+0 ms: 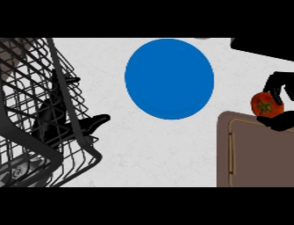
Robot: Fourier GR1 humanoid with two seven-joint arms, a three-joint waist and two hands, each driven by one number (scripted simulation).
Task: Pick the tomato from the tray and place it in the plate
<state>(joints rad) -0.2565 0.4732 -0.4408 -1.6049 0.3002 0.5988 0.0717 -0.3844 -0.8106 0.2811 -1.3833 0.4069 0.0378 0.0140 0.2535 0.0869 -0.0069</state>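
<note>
the wire basket fills the far side from the tray and screens the left hand, so i cannot tell its fingers. the blue plate lies beside the tray's upper corner. the right hand is curled around the tomato, just above the tray's top edge. carried across, the tomato could slip, since only fingertips seem to pinch it.

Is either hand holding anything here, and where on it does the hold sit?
The right hand pinches the tomato at its sides, fingers above, thumb below. The left hand holds nothing.
</note>
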